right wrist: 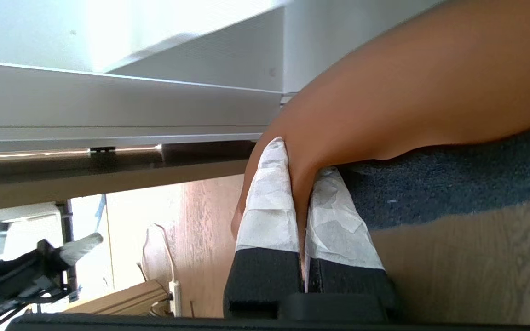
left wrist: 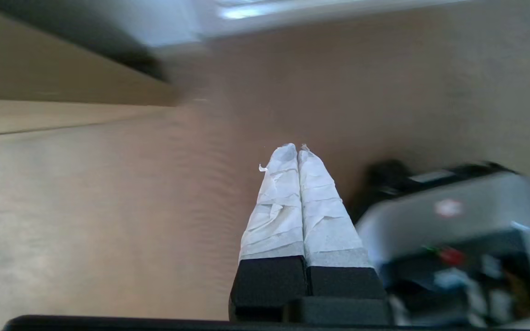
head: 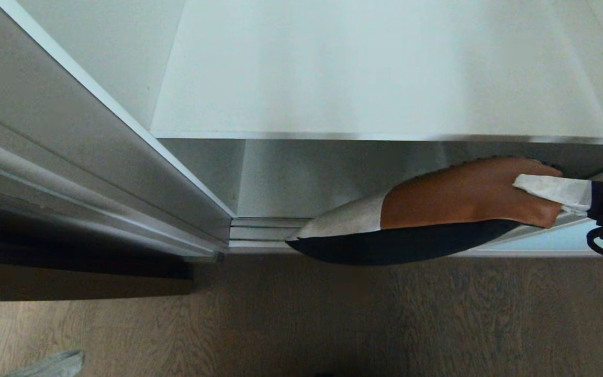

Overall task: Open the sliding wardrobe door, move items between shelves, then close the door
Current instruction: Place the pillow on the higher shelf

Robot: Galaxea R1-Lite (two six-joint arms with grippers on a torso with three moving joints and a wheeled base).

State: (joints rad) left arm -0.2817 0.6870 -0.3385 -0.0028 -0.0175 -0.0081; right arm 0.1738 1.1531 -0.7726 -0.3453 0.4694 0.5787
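The wardrobe stands open. The silver-framed sliding door (head: 87, 157) stands at the right of the opening. A white shelf (head: 375, 78) spans the inside, with a lower compartment beneath it. The cushion (head: 453, 196), with rust-brown leather, a cream panel and a dark underside, hangs half out of that compartment over the bottom track. My right gripper (head: 547, 201) is shut on its brown corner. In the right wrist view the taped fingers (right wrist: 265, 197) of that gripper (right wrist: 302, 156) pinch a fold of leather. My left gripper (left wrist: 297, 148) is shut on nothing, low over the floor.
Wood floor (head: 333, 314) runs along the front of the wardrobe. The bottom track (head: 259, 230) lies at the threshold, with a pale-blue strip (head: 537, 238) beside my right wrist. My base (left wrist: 453, 230) is next to the left gripper. A cord and wooden boards (right wrist: 154, 285) lie further off.
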